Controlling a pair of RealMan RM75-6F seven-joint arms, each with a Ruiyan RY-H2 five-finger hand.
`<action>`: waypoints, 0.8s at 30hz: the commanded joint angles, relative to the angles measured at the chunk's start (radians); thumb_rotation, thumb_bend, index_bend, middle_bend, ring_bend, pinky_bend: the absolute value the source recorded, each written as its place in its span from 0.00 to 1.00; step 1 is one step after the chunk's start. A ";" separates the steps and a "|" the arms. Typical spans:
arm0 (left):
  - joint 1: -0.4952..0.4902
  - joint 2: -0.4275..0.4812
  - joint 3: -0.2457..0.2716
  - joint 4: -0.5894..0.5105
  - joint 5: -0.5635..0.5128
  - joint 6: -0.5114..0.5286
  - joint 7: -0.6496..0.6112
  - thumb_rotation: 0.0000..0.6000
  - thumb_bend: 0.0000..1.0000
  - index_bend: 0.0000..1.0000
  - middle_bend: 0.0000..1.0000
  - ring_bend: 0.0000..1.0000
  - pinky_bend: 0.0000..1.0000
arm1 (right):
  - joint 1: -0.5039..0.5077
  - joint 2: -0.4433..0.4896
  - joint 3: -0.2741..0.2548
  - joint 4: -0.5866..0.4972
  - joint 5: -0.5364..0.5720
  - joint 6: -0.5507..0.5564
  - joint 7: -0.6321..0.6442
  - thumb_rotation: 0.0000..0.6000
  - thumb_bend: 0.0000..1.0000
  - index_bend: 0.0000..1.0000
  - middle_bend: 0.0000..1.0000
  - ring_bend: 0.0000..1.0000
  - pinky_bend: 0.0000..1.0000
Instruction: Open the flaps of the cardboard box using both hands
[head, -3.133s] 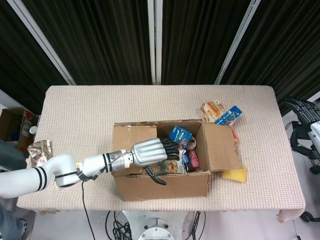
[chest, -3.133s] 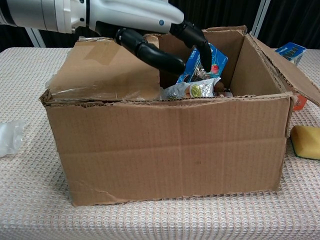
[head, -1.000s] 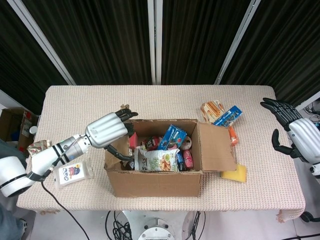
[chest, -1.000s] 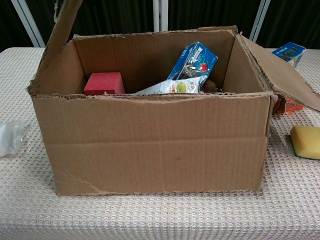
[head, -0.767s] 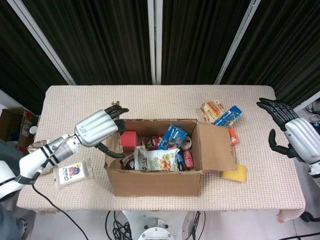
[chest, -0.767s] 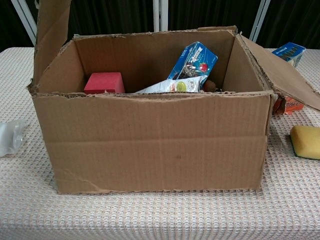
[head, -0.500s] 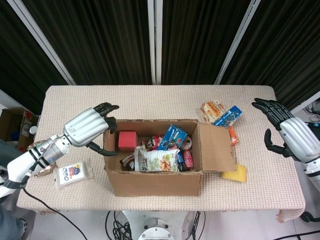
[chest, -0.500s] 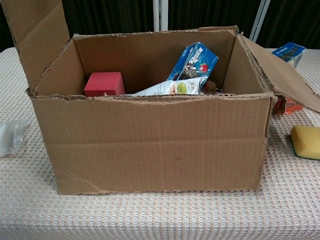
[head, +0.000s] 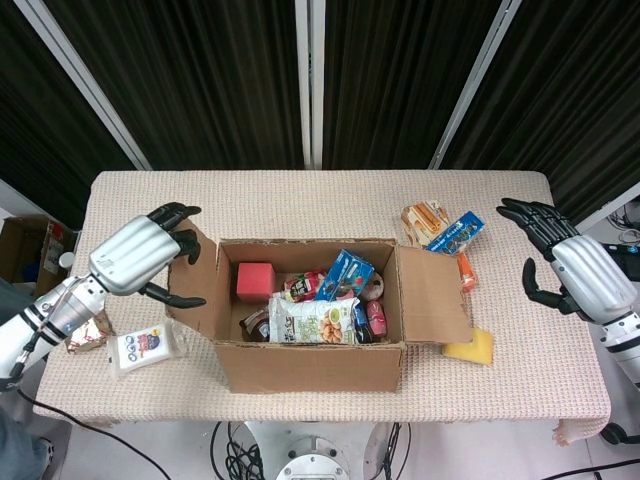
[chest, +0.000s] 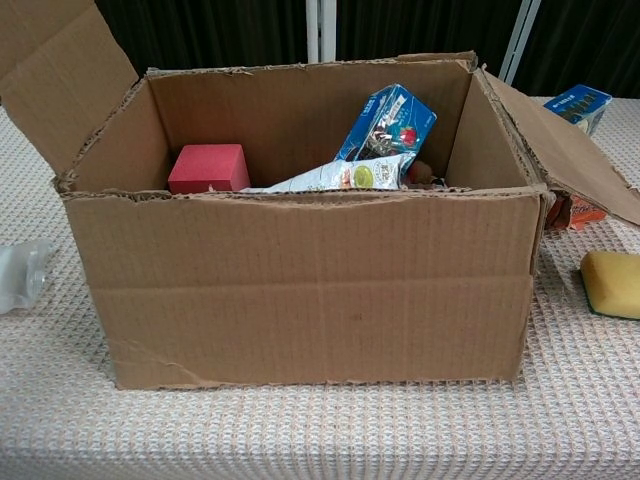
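Note:
The cardboard box (head: 310, 368) stands mid-table with its top uncovered, and the chest view shows its front wall (chest: 300, 290). Its left flap (head: 195, 290) leans outward, also seen raised in the chest view (chest: 55, 70). My left hand (head: 135, 255) is open against that flap, not gripping it. The right flap (head: 437, 295) lies folded out and down (chest: 560, 150). My right hand (head: 580, 272) hovers open over the table's right edge, apart from the box. Inside lie a red block (head: 256, 280), a blue carton (chest: 390, 122) and a snack bag (head: 315, 322).
A yellow sponge (head: 470, 347) lies right of the box, near the front. Snack packets (head: 440, 225) sit behind the right flap. A clear plastic packet (head: 145, 345) and a foil bag (head: 85, 332) lie at the table's left edge under my left arm.
My left hand has drawn away to the left, swinging the left flap from folded inward to leaning outward. My right hand has crept slightly inward from the right.

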 joint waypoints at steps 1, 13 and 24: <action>0.019 0.015 0.008 -0.004 -0.012 -0.016 0.006 0.03 0.00 0.50 0.43 0.11 0.16 | 0.002 -0.002 -0.001 -0.001 -0.002 -0.003 -0.001 1.00 0.76 0.00 0.01 0.00 0.00; 0.124 0.018 0.010 0.041 -0.093 0.020 0.002 0.02 0.00 0.49 0.43 0.14 0.17 | -0.016 0.006 -0.014 0.000 -0.023 0.020 0.002 1.00 0.76 0.00 0.01 0.00 0.00; 0.479 -0.179 0.079 0.056 -0.324 0.381 0.255 0.51 0.00 0.14 0.16 0.10 0.17 | -0.227 -0.283 -0.104 0.104 0.068 0.244 -0.657 1.00 0.63 0.00 0.00 0.00 0.00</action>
